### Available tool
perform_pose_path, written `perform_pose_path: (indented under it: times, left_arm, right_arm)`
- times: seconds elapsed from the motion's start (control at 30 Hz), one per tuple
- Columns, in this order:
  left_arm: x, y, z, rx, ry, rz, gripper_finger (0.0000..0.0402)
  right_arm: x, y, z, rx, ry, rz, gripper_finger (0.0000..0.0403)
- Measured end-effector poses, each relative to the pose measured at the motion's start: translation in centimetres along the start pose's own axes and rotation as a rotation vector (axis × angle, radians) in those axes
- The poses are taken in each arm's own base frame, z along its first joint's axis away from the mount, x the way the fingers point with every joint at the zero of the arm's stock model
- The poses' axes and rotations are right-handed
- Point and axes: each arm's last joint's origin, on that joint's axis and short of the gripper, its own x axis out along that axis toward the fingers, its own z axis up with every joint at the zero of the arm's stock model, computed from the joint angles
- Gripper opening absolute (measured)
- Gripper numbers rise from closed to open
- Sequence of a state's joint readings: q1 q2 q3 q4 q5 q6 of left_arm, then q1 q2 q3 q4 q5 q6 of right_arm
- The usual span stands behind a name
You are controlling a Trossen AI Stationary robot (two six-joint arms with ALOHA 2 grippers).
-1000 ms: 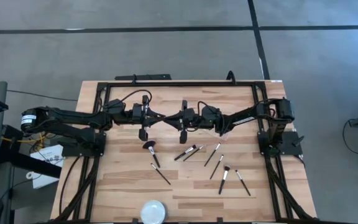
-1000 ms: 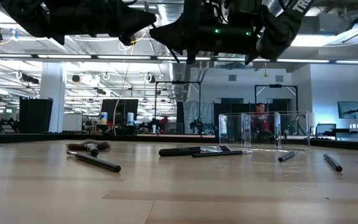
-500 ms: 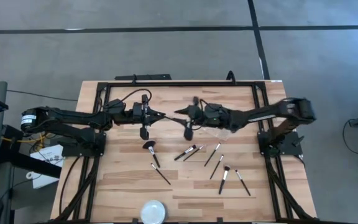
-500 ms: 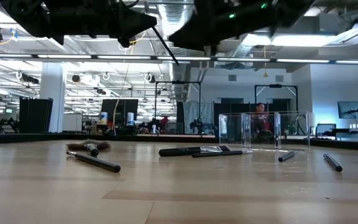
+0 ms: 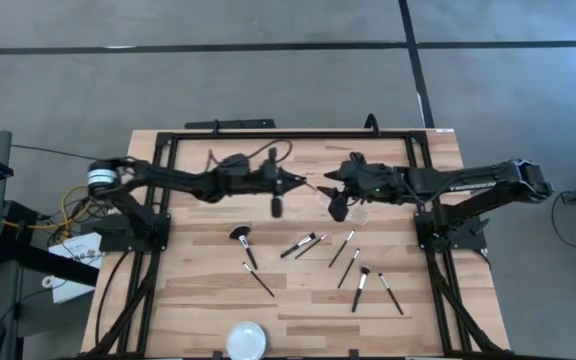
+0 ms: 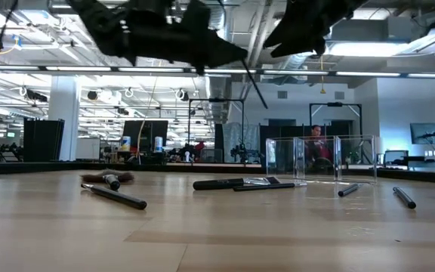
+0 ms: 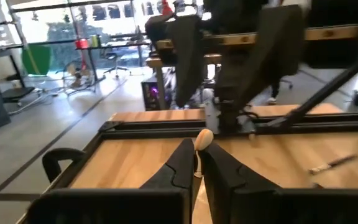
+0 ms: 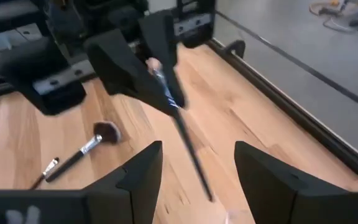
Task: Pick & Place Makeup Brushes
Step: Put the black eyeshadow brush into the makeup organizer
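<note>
1. Left end effector (image 5: 290, 183) is clamped shut on a slender makeup brush (image 8: 182, 132), held above the table (image 5: 208, 290).
2. Right end effector (image 5: 330, 181) faces it, fingers spread wide, empty.
3. Other makeup brushes (image 5: 308, 243) lie on the table below both.

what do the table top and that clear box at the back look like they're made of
The table top looks like pale wood planks with a smooth matte finish: grain and board seams show. The clear box seems to be transparent plastic, possibly acrylic; the room shows through it and its edges catch light.
</note>
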State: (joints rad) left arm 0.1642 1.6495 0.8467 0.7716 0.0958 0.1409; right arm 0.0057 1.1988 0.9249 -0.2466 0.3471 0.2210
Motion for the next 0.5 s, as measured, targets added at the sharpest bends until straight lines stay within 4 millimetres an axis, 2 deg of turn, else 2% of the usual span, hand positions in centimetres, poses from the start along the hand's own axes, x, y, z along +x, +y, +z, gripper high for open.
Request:
perform_pose_path:
  times: [0.1,0.23,0.5]
  left_arm:
    - [2.0,0.2,-0.8,0.02,0.025,0.045,0.0015]
    - [3.7,0.4,-2.0,0.032,0.055,0.088,0.0015]
    - [5.1,0.0,-5.4,0.028,0.131,0.077,0.0021]
  right_arm:
    - [0.0,-0.1,-0.2,-0.006,0.015,-0.004,0.0181]
    - [0.5,0.0,-0.5,-0.028,0.042,-0.007,0.0172]
    - [0.9,0.2,-0.5,-0.032,0.038,-0.005,0.0159]
